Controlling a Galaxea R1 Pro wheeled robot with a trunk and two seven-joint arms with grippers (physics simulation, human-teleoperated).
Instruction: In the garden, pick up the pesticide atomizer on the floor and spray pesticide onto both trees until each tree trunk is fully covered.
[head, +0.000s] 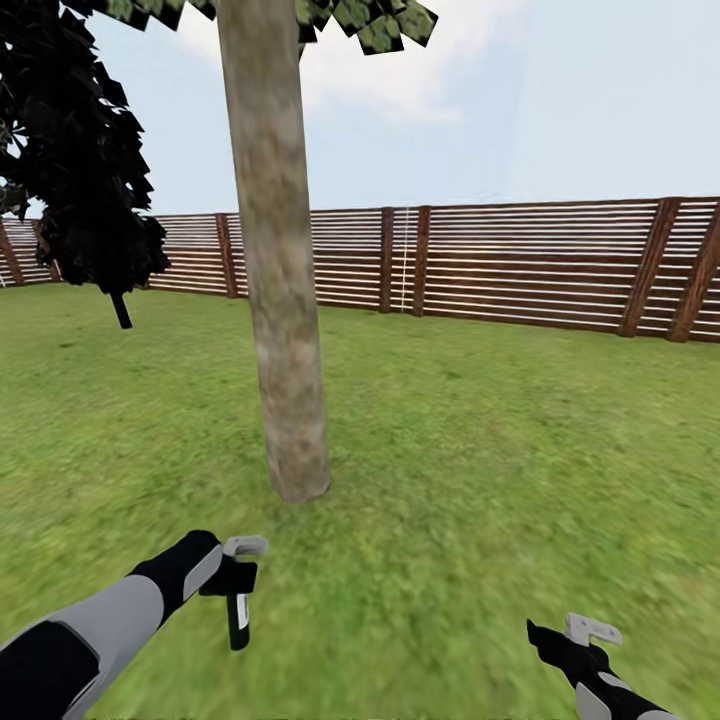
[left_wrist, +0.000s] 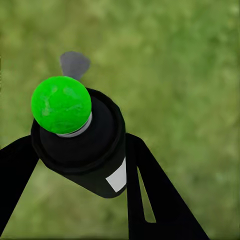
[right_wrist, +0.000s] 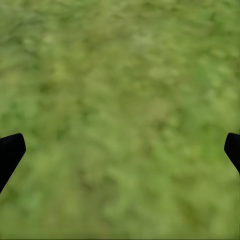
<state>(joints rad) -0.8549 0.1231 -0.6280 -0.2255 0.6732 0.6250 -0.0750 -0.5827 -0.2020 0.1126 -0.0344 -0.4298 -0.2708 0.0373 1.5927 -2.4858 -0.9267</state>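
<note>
In the head view, a tree trunk (head: 283, 300) rises from the lawn (head: 480, 450) left of centre, its base just above the left gripper (head: 240, 585) at lower left. That gripper is clamped on the pesticide atomizer (head: 238, 620), which hangs dark and downward from it. The right gripper (head: 585, 640) sits at lower right, holding nothing.

In the left wrist view, the atomizer (left_wrist: 82, 145) is seen gripped between two dark fingers (left_wrist: 150, 200), topped by a green ball — no red tip can be made out.

In the right wrist view, the finger tips (right_wrist: 10, 152) are spread wide apart at both edges over blurred grass (right_wrist: 120, 110).

The likely risk: the nozzle appears aimed at the ground, so spray could be wasted on grass unless the wrist is turned toward the bark — and one side of the trunk could be left uncovered.
</note>
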